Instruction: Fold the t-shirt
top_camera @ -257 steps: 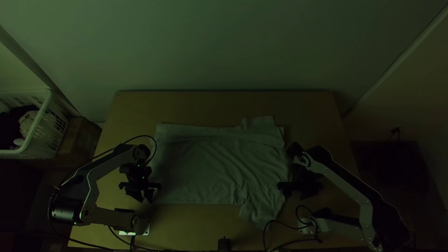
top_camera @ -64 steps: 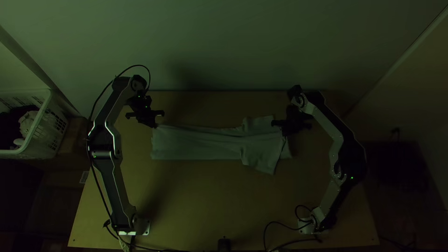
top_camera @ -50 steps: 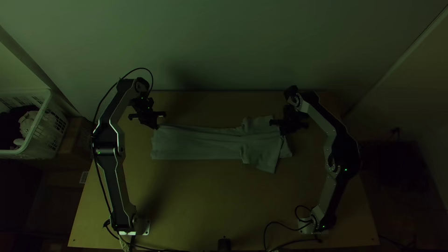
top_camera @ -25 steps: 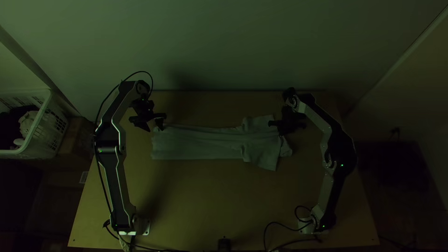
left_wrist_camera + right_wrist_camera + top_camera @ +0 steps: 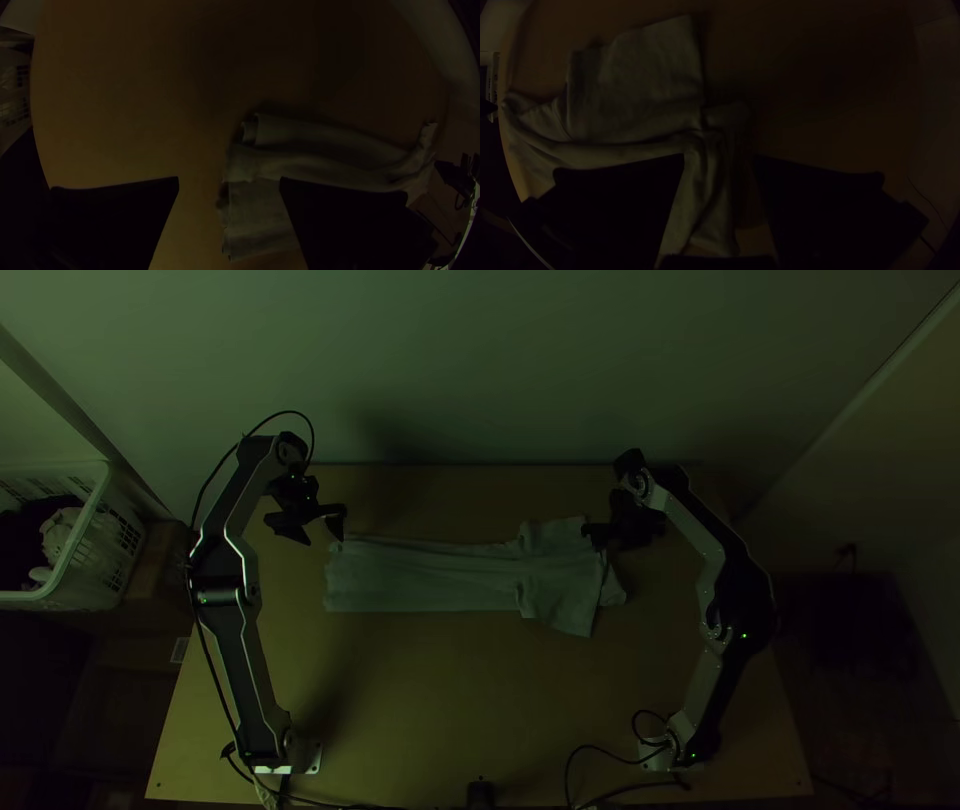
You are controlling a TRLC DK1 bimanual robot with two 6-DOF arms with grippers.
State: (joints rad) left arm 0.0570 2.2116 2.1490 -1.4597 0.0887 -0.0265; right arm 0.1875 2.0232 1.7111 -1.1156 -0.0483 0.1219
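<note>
In the top view my left gripper (image 5: 318, 526) stands open just off the left end of the t-shirt (image 5: 430, 578), above its far corner. My right gripper (image 5: 606, 540) is over the shirt's right end, by the sleeves. The shirt lies folded lengthwise into a long strip, with sleeve parts spreading at the right. In the left wrist view, the fingers of my left gripper (image 5: 229, 182) are wide apart, the layered shirt end (image 5: 260, 215) partly behind one. My right gripper (image 5: 720, 157) is open too, with creased cloth (image 5: 700, 200) visible between its fingers.
The wooden table (image 5: 470, 700) shows bare wood in front of the shirt. A white basket (image 5: 75, 560) with clothes stands off the table's left side. A small black object (image 5: 480, 794) sits at the near edge; cables (image 5: 610, 790) lie by the right base.
Over the last seconds the shirt's near side was folded toward the far side. My left gripper has opened and drawn slightly up and left; my right has shifted a little right since half a second ago.
</note>
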